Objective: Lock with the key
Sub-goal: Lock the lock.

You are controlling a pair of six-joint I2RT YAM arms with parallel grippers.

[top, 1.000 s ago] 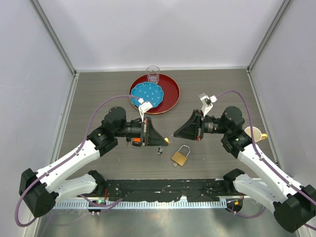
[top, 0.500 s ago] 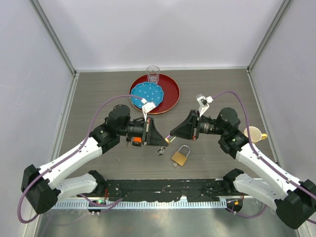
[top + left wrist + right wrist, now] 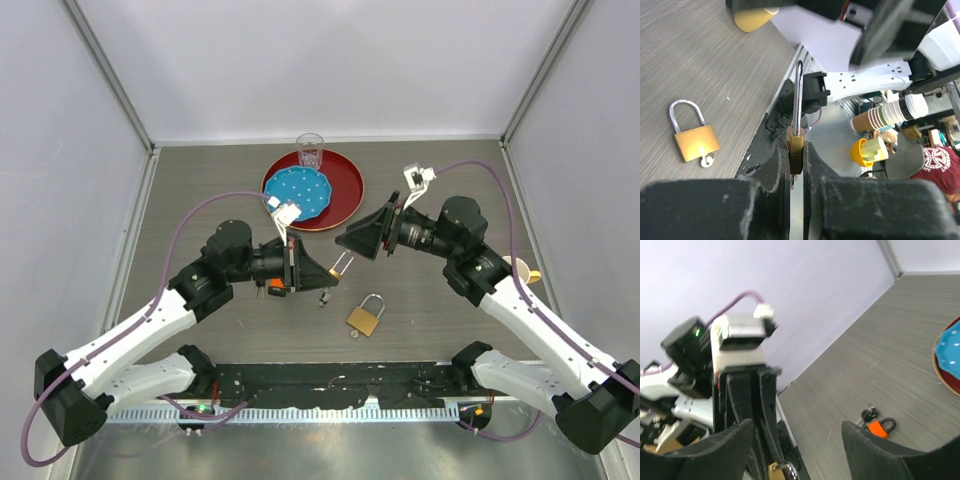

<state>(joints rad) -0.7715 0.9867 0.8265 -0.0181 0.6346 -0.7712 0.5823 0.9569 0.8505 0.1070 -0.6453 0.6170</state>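
Padlock (image 3: 338, 266) pinched in left gripper (image 3: 325, 272), right gripper (image 3: 345, 242) spread.
Top: held at centre of frame over table (image 3: 200, 190), shackle toward right gripper; second padlock (image 3: 365, 316) lying just below. Left wrist: brass body clamped at bottom centre, shackle pointing up; second padlock at left, key (image 3: 706, 160) at its base. Right wrist: fingers (image 3: 710, 450) wide apart along bottom edge; orange lock (image 3: 880, 426) lower right.

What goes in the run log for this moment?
left gripper: shut on small brass padlock | right gripper: open, empty | second padlock: on table, key at its base
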